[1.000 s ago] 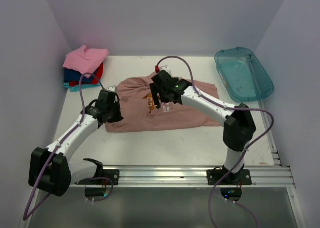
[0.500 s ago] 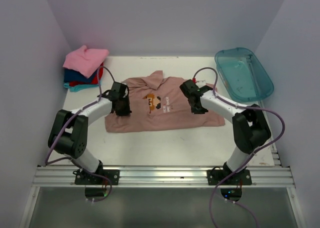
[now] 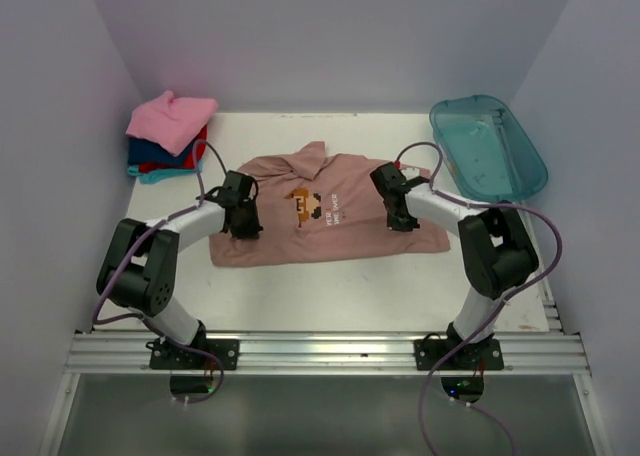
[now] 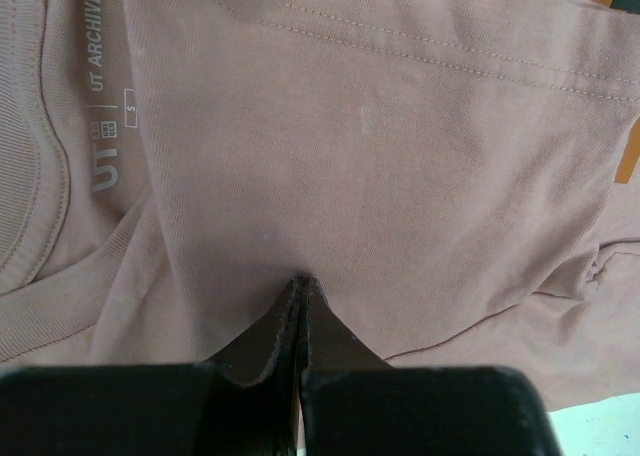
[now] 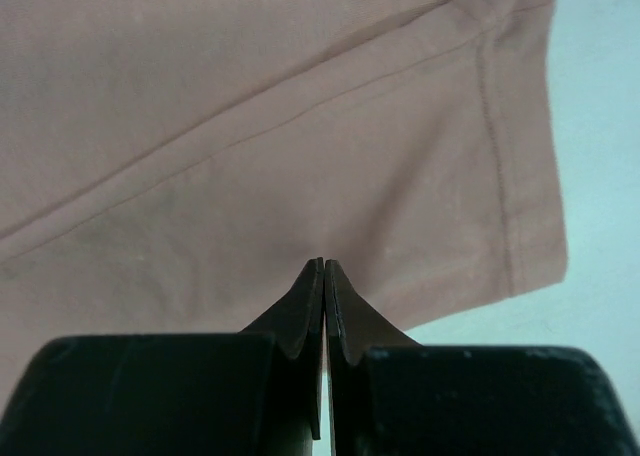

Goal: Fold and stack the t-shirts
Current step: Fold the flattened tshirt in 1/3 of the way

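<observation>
White links [image 3: 440, 212], black joints [image 3: 497, 251] and jaws — lilac cables [image 3: 203, 171].

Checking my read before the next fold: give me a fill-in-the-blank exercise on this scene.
1. The tub is ____ in colour.
2. The top shirt of the folded pile is ____ in colour.
3. Down on the spread shirt, the left gripper and the right gripper are both ____.
Missing words: teal; pink; shut.

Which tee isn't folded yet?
The dusty pink tee with the pixel print, spread flat mid-table, touched by left gripper and right gripper; the other tees lie folded, stacked far left.
</observation>
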